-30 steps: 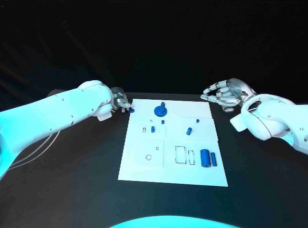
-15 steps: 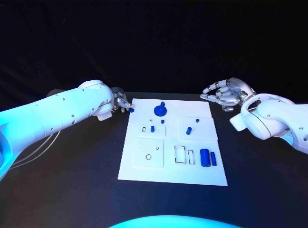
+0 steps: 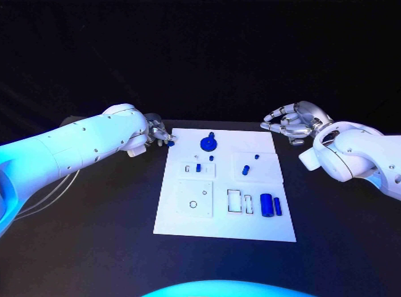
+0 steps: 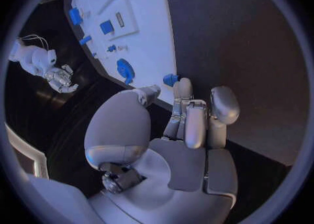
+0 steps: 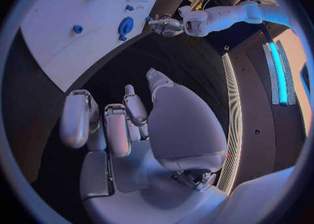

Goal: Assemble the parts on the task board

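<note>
Black table (image 3: 93,235) with the white task board (image 3: 226,185) sitting dead centre, pretty tidy setup. Left robot hand (image 3: 158,135) is at the board's far left corner, and in the left wrist view its fingertips (image 4: 183,85) pinch a small blue part (image 4: 170,79) right at the board's edge. Right robot hand (image 3: 289,122) hovers off the far right corner, fingers loosely apart, holding nothing. My guess: the step is carrying that little piece to its slot, so I'd keep the pinch firm, line it up over the slot first and lower it straight. The blue gear-like disc (image 3: 208,145) is nearby, so don't bump it. The head view lays out the whole board, including the two blue cylinders (image 3: 271,205) near the right edge, while the left wrist view gives the clear look at the grip.
</note>
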You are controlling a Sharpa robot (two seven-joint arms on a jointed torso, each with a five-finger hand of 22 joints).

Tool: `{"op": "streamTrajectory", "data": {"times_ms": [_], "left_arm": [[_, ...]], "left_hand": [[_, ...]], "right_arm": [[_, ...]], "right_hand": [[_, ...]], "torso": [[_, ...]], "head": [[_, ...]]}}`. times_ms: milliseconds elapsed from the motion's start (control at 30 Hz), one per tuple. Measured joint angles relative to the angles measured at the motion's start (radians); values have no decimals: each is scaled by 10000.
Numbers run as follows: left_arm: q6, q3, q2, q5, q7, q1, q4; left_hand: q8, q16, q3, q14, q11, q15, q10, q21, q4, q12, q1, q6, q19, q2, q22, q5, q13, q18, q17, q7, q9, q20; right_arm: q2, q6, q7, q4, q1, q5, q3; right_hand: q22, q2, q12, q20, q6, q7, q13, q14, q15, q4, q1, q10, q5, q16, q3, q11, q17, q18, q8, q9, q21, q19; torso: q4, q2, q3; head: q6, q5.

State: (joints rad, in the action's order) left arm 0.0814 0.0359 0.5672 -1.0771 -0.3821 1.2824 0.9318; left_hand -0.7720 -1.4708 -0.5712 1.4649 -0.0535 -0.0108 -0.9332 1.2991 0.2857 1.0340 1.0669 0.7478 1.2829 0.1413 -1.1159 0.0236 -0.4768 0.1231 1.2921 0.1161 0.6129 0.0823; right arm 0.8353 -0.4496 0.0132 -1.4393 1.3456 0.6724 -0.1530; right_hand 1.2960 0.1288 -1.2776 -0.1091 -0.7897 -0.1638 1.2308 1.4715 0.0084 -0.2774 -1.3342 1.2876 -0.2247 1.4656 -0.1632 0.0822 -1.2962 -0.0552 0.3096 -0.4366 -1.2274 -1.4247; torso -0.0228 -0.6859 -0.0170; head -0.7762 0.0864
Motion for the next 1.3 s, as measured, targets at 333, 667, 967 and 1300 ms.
{"op": "streamTrajectory", "data": {"times_ms": [333,667,967,1300], "left_arm": [[66,4,-82,-185,-198,0,-81],[119,8,-133,-299,-351,0,-128],[115,9,-159,-314,-318,0,-137],[109,10,-201,-318,-264,0,-162]], "left_hand": [[0,0,498,0,1,-2,-1,1,-57,1,146,30,55,147,-28,0,-1,0,0,-34,-56,-53],[0,-2,501,-101,36,-108,-39,12,-58,136,225,281,180,224,-228,0,-3,-3,0,-72,-56,-69],[0,-2,1036,-100,38,-109,-40,13,-44,175,308,285,180,306,-257,0,-3,-2,0,-77,-57,-71],[0,-2,1035,-99,105,-111,-109,15,-43,197,310,334,179,305,-277,0,-5,-2,-1,-124,-57,-70]], "right_arm": [[2,1,-8,-2,0,3,0],[-1,3,-11,-4,0,5,0],[-7,3,-11,-2,0,7,0],[-16,3,-11,-1,0,13,0]], "right_hand": [[0,0,0,0,0,0,0,0,0,0,0,0,0,0,0,0,0,0,0,0,0,0],[0,0,0,0,0,0,0,0,0,0,0,0,0,0,0,0,0,0,0,0,0,0],[0,0,0,0,2,-1,0,0,0,0,0,0,-1,0,0,0,0,0,0,0,0,0],[0,0,0,0,2,-1,0,0,0,0,1,0,-1,0,0,0,0,0,0,0,0,0]], "torso": [[3,1,-1],[5,4,-1],[5,6,-1],[7,6,-1]], "head": [[-14,-4],[-24,-10],[-33,-17],[-29,-17]]}}
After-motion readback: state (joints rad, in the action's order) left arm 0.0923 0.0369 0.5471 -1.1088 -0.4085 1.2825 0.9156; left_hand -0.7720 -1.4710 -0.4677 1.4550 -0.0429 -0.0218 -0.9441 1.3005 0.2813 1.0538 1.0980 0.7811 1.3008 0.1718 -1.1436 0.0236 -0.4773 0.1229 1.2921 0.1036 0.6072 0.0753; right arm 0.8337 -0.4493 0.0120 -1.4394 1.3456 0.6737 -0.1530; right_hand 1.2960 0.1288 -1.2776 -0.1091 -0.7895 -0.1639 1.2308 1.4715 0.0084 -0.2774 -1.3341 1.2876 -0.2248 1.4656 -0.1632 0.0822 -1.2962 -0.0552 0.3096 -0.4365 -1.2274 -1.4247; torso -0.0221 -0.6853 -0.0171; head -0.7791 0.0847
